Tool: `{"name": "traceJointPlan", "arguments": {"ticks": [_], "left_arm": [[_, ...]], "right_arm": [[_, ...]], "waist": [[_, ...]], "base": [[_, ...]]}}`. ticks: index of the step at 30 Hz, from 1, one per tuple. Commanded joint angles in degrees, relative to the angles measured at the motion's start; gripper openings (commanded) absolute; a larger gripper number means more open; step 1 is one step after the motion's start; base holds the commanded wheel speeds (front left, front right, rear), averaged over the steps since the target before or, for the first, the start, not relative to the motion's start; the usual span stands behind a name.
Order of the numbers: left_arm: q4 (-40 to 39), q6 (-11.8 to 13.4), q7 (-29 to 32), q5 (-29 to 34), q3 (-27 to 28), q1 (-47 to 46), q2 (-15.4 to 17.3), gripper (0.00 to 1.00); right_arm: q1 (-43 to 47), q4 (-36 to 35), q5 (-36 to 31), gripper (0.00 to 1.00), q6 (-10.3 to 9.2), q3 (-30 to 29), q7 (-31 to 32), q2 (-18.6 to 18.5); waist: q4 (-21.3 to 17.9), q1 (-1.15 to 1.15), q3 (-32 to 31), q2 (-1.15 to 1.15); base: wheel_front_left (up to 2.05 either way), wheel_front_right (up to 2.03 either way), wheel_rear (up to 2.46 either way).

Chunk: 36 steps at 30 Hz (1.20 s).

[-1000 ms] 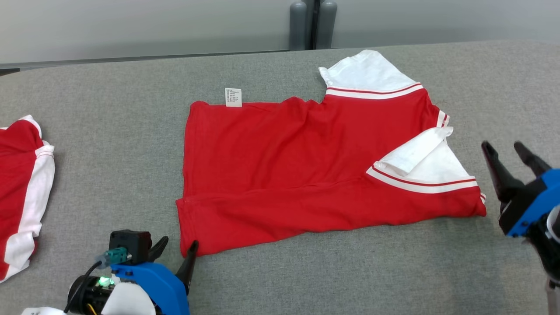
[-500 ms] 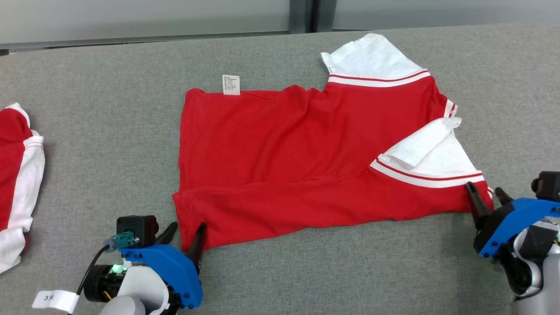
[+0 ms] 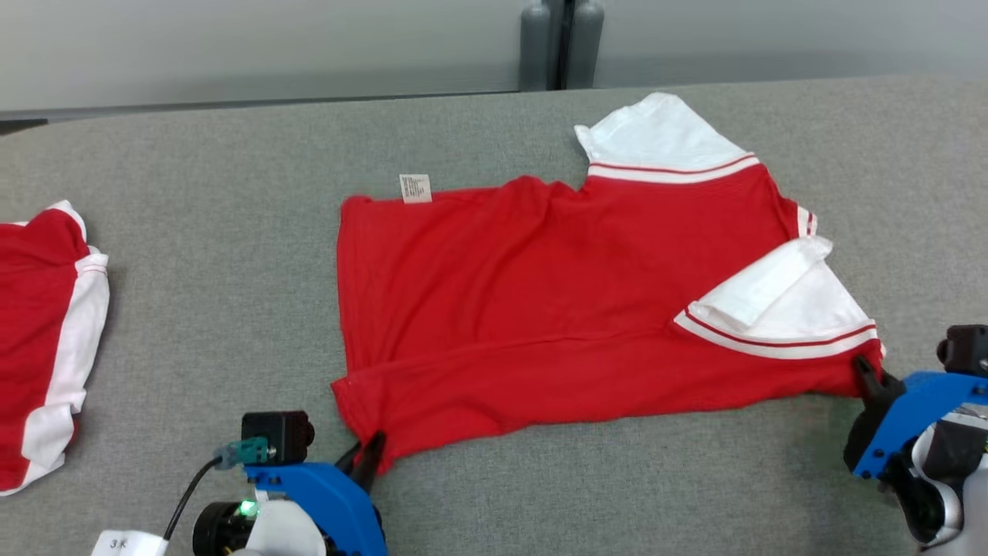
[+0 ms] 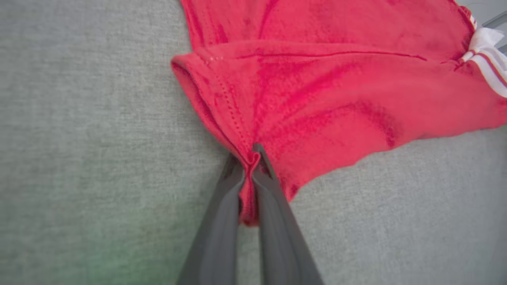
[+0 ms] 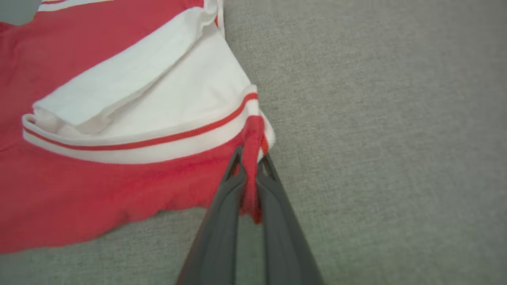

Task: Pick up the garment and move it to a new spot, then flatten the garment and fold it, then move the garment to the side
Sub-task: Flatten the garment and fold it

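The red shirt [image 3: 540, 309] lies mid-bench [image 3: 231, 324], lengthwise left to right, sleeves [image 3: 664, 135] toward the right edge; its white label [image 3: 415, 188] is unreadable; the left gripper [image 3: 369, 461] and right gripper [image 3: 868, 374] each clamp a near corner

Red garment [image 3: 540, 309] with white trim on a grey surface [image 3: 231, 270]
The garment is solid red; its sleeves [image 3: 664, 135] are white, each edged by a white band carrying one thin red stripe, and its small label [image 3: 415, 188] is white with grey print. A second garment [image 3: 38, 324] is the same red with a broad white panel. The surface is an even, finely mottled grey. The left gripper [image 3: 369, 452] and right gripper [image 3: 866, 369] have dark grey fingers [image 4: 222, 221] on bright blue mounts [image 3: 324, 494]; a green light [image 3: 247, 507] glows by the left one. The wall [image 3: 231, 46] is pale grey
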Motion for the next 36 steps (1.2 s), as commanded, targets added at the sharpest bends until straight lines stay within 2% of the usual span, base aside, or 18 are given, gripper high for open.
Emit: {"name": "traceJointPlan", "arguments": {"ticks": [1, 10, 11, 12, 13, 18, 22, 26, 29, 30, 31, 36], "left_arm": [[0.47, 0.67, 0.37, -0.28, 0.05, 2.63, 0.78, 0.0], [-7.8, 4.57, 1.54, -1.41, 1.68, 10.45, 3.32, 0.0], [-8.48, 4.84, 1.81, -1.55, 1.71, 11.19, 3.46, 0.0], [-8.89, 5.14, 2.18, -1.71, 1.63, 11.82, 3.61, 0.49], [-9.48, 5.21, 2.4, -1.88, 1.57, 12.24, 3.79, 1.0], [-11.88, 5.52, 2.95, -1.37, 1.78, 12.23, 4.88, 1.0], [-13.68, 4.77, 4.54, -0.81, 2.97, 8.02, 7.36, 1.0], [-14.01, 3.66, 7.89, 0.22, 3.71, 1.06, 10.35, 1.0], [-12.8, 2.23, 11.21, -0.77, 4.93, -5.91, 12.01, 1.0], [-12.8, 2.23, 11.21, -0.77, 4.93, -5.91, 12.01, 1.0], [-11.1, 1.23, 13.87, -1.23, 5.27, -10.42, 13.25, 1.0], [-7.44, -2.33, 21.19, -2.0, 4.88, -21.53, 16.27, 1.0]], "right_arm": [[1.5, -1.37, -0.16, 0.0, -0.01, -0.6, -0.22, -0.18], [13.0, -12.72, 2.05, 0.0, -0.03, -3.2, 2.64, 1.45], [13.87, -13.55, 2.49, 0.49, -0.03, -3.4, 2.8, 1.49], [14.6, -13.92, 3.38, 1.0, -0.03, -3.37, 3.03, 1.49], [15.32, -14.22, 4.0, 1.0, -0.02, -3.05, 3.16, 1.54], [15.21, -16.49, 5.35, 1.0, 0.0, -2.15, 3.8, 1.59], [10.45, -20.27, 2.64, 1.0, 0.0, 0.06, 5.81, 1.61], [2.79, -21.36, 1.51, 1.0, 0.0, 4.07, 9.39, -0.83], [-4.43, -19.27, 2.13, 1.0, 0.0, 7.12, 11.85, -2.62], [-4.43, -19.27, 2.13, 1.0, 0.0, 7.12, 11.85, -2.62], [-9.46, -16.83, 2.63, 1.0, 0.0, 9.25, 12.95, -3.34], [-20.87, -9.55, 4.27, 1.0, 0.0, 15.27, 13.24, -5.1]], "waist": [[-0.4, 0.0, -1.27, 0.0], [-0.69, 0.0, -5.32, 0.0], [-0.72, 0.0, -5.43, 0.0], [-0.76, 0.0, -5.52, 0.0], [-0.82, 0.0, -5.55, 0.0], [-1.35, 0.0, -5.17, 0.0], [-2.11, 0.0, -4.0, 0.0], [-2.88, 0.0, -2.22, 0.0], [-3.58, 0.0, 0.19, 0.0], [-3.58, 0.0, 0.19, 0.0], [-4.16, 0.0, 1.89, 0.0], [-5.74, 0.0, 6.56, 0.0]], "base": [[0.0, 0.0, 0.0], [0.0, 0.0, 0.0], [0.0, 0.0, 0.0], [0.0, 0.0, 0.0], [0.0, 0.0, 0.0], [0.0, 0.0, 0.0], [0.0, 0.0, 0.0], [0.0, 0.0, 0.0], [0.0, 0.0, 0.0], [0.0, 0.0, 0.0], [0.0, 0.0, 0.0], [0.0, 0.0, 0.0]]}}
